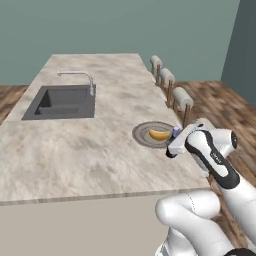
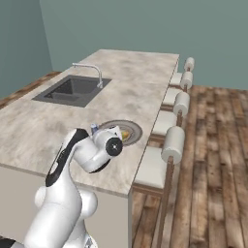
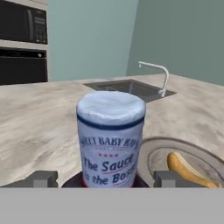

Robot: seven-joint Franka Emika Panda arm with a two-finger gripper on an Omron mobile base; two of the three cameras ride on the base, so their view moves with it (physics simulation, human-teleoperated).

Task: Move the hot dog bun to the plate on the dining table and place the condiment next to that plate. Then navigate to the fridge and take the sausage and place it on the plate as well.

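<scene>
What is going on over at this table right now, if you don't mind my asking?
The robot arm has its gripper at the condiment, a white-labelled sauce container standing upright on the dining table beside the plate. The fingers stand wide on either side of it; whether they press it cannot be told. The hot dog bun already lies on the plate. The sink sits further back.

golden bun [image 3: 186, 169] lying on grey plate [image 3: 154, 154], upright white-labelled condiment [image 3: 110, 140] just beside plate on marbled dining table [image 1: 90, 145]
</scene>
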